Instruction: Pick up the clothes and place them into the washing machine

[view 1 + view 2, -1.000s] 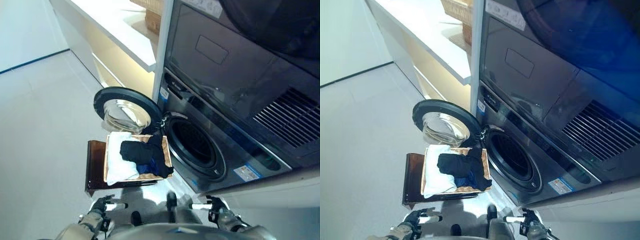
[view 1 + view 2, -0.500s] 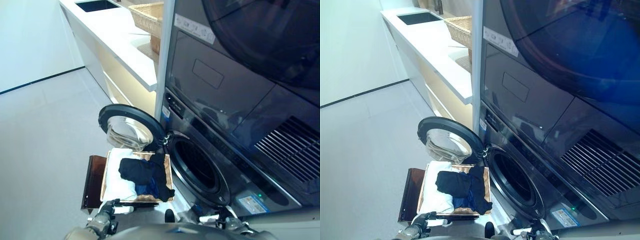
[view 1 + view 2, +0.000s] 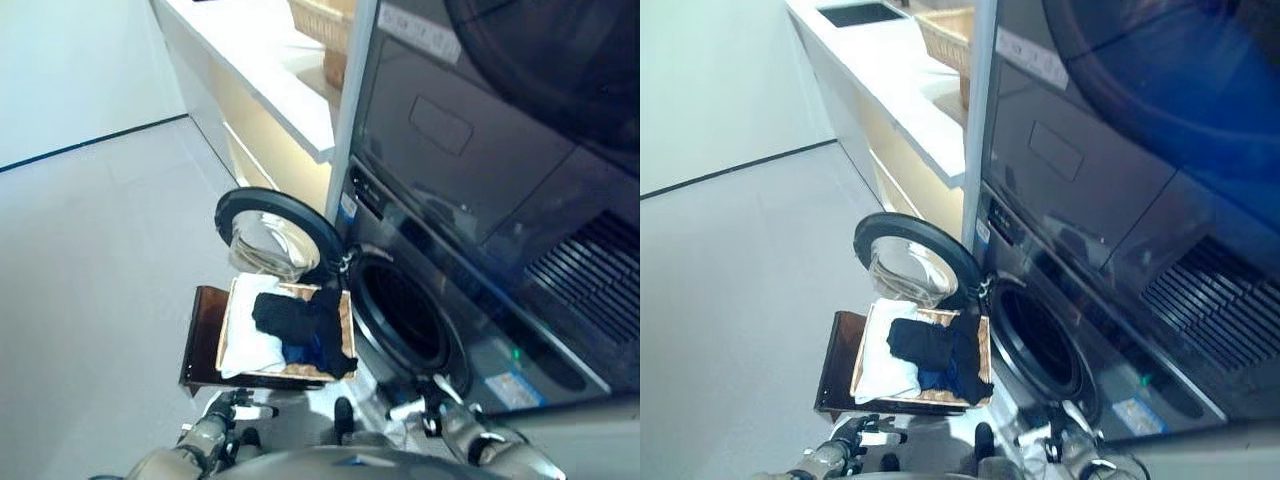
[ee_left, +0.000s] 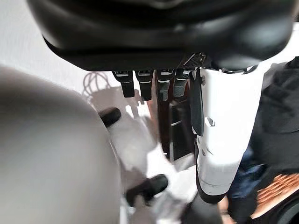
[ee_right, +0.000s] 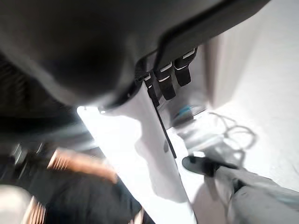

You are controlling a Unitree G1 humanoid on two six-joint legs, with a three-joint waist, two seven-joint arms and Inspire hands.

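A pile of dark black and blue clothes [image 3: 300,320] lies on a white cloth [image 3: 248,345] in a shallow wicker basket [image 3: 347,322]. The basket rests on a low brown stool [image 3: 200,340], right in front of the washing machine's drum opening [image 3: 405,315]. The round door [image 3: 270,235] is swung open to the left. My left hand [image 3: 212,436] hangs low and short of the stool, open and empty, its white-covered thumb [image 4: 224,140] straight. My right hand [image 3: 448,420] hangs low by the machine's front, also open and empty, and it appears again in the right wrist view [image 5: 163,84].
A dark dryer [image 3: 500,110] is stacked above the washing machine. A white counter [image 3: 270,60] carrying a wicker basket [image 3: 325,20] runs along the wall to the left of the machine. Pale floor [image 3: 90,260] spreads out to the left of the stool.
The whole picture has shifted, so the camera has moved. Basket, clothes and door stay where they were. Both hands remain low and empty.
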